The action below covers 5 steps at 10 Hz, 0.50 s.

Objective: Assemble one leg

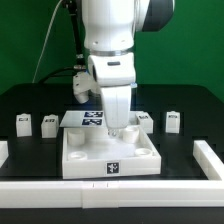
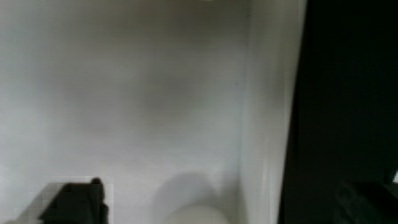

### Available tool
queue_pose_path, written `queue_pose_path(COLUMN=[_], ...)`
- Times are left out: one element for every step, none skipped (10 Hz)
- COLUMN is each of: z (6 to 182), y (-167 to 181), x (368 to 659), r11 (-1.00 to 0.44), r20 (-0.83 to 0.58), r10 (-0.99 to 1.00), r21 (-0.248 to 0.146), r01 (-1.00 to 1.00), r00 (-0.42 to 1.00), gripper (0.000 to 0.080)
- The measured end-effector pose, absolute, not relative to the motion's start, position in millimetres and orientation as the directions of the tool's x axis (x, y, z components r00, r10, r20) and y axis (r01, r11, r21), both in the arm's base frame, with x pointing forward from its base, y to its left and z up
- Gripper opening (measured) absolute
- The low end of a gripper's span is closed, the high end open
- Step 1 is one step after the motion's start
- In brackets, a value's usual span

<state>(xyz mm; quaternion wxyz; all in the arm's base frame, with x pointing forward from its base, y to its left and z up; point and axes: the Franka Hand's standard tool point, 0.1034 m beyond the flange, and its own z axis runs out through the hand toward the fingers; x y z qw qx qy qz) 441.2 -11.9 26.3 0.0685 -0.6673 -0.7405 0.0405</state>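
The large white square piece (image 1: 110,155) with raised corners lies at the table's front centre. My gripper (image 1: 122,128) reaches straight down over its far side, near the middle. In the wrist view the gripper (image 2: 231,205) is open: one dark finger (image 2: 71,203) and the edge of the other (image 2: 390,205) stand far apart over the blurred white surface (image 2: 143,100). A pale rounded shape (image 2: 199,198) lies between them, too blurred to name. Two legs (image 1: 24,122) (image 1: 48,123) stand at the exterior view's left, two more (image 1: 145,118) (image 1: 172,120) at its right.
The marker board (image 1: 92,119) lies behind the white piece, under the arm. A white rail (image 1: 110,192) runs along the table's front edge, another (image 1: 207,160) along the exterior view's right. In the wrist view the black table (image 2: 347,100) lies beside the white surface.
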Motion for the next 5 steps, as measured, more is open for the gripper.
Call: queue_pose_path(z=[21.2, 14.2, 11.0, 11.1, 11.6], y=[-14, -14, -14, -14, -14], x=[438, 433, 432, 433, 434], r11=[0.100, 0.097, 0.096, 0.093, 0.091], r20=[0.050, 0.055, 0.056, 0.056, 0.055], r10=[0.994, 0.995, 0.995, 0.995, 0.995], r21=[-0.161, -0.176, -0.181, -0.182, -0.181], r01=[0.982, 0.980, 0.979, 0.979, 0.979], r00=[-0.093, -0.088, -0.087, -0.085, -0.082], gripper=[0.0650, 0.0650, 0.0649, 0.0649, 0.0635])
